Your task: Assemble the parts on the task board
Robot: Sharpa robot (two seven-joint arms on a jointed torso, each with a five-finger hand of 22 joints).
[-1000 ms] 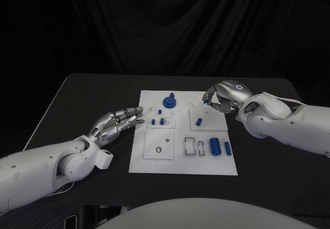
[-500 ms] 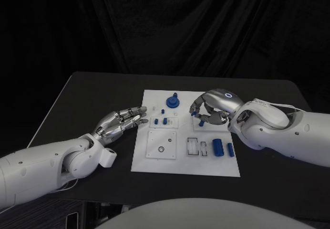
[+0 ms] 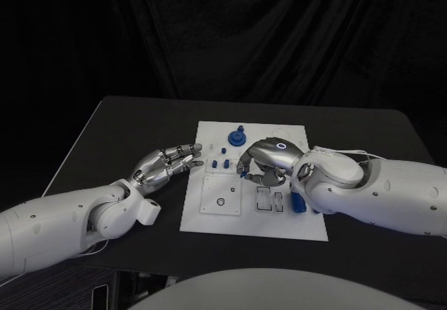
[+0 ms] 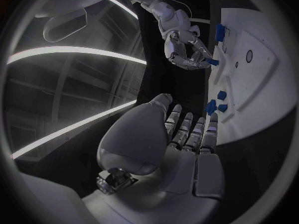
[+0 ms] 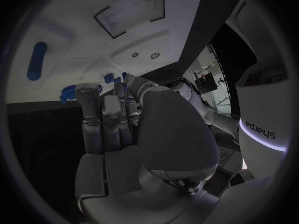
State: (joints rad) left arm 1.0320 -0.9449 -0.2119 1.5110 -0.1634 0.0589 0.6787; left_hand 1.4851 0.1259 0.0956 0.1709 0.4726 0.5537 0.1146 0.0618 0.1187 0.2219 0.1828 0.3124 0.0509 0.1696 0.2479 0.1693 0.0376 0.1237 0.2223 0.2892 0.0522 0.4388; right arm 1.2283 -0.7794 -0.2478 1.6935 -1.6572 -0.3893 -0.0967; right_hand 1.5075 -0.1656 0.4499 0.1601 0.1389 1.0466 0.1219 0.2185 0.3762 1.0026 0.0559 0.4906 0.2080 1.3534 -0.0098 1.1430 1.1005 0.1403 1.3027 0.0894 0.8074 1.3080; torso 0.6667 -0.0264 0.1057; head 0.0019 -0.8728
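Black table [image 3: 121, 123] with the white task board [image 3: 251, 223] in the middle. The right hand [image 3: 265, 161] was over the board's centre, fingers curled down, and it pinched a small blue part [image 4: 213, 62] at its fingertips; the left wrist view showed that peg clamped between thumb and finger, held above the board and not touching it. In the head view the same blue bit peeked out under the hand near the small pegs.

The left hand [image 3: 166, 165] was just beside the board's left edge, fingers extended and slightly apart, holding nothing, fingertips close to the edge; contact with the board could not be told.

On the board: a blue gear-like part [image 3: 236, 137] stood at the far end, a couple of small blue pegs [image 3: 218, 164] stood in a plate near the left hand's fingertips, and a blue cylinder [image 3: 297, 204] lay near the right forearm, partly hidden. A square plate with a round hole [image 3: 221, 201] lay on the near left of the board, and two rectangular slots [image 3: 270, 199] lay beside it.
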